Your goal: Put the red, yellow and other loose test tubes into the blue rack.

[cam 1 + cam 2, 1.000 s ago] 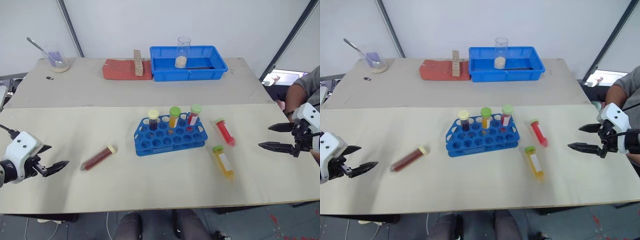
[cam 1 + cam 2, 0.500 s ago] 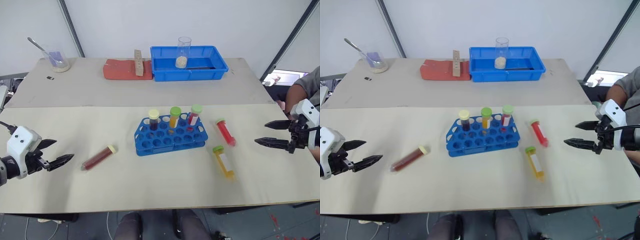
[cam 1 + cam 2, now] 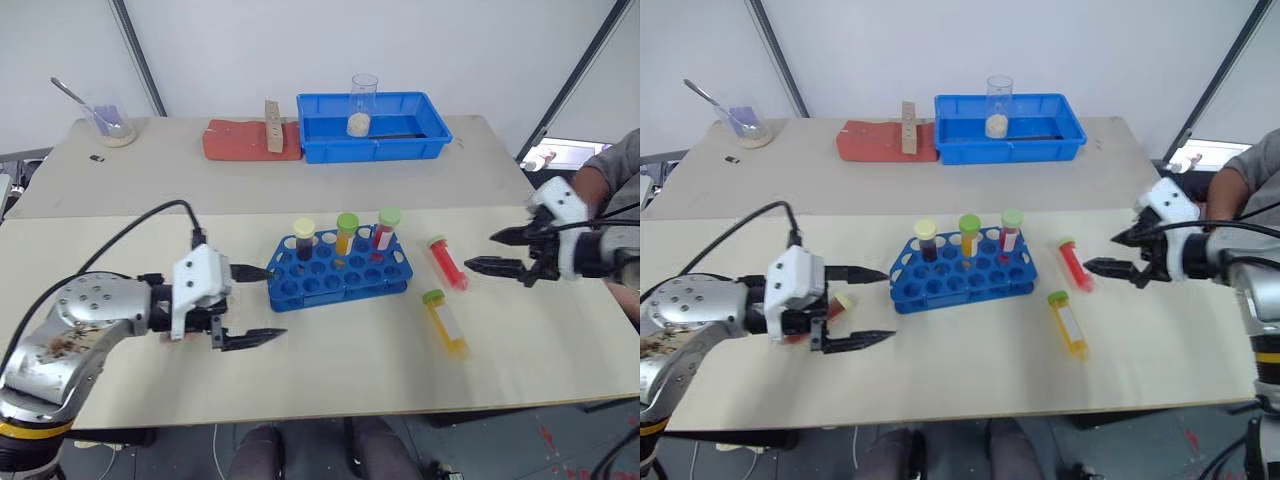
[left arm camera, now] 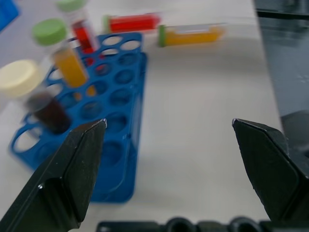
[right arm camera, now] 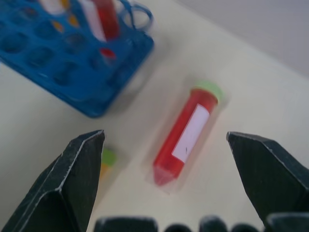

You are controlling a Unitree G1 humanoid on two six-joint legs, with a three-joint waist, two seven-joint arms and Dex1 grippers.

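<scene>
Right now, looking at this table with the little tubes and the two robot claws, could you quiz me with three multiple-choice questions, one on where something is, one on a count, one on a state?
1. Where does the red tube with the green cap lie?
A. On the table between the blue rack and the right gripper
B. Inside the blue tray
C. Standing in the rack

2. How many tubes stand upright in the blue rack?
A. One
B. Three
C. Six

3. How are the fingers of the left gripper?
A. Shut on a tube
B. Shut on nothing
C. Spread open, holding nothing

Answers: 1 A, it lies flat on the table just past the rack, with the right gripper pointed at it. 2 B, three capped tubes stand along the rack's far row. 3 C, its two black fingers stand wide apart with nothing between them.
</scene>
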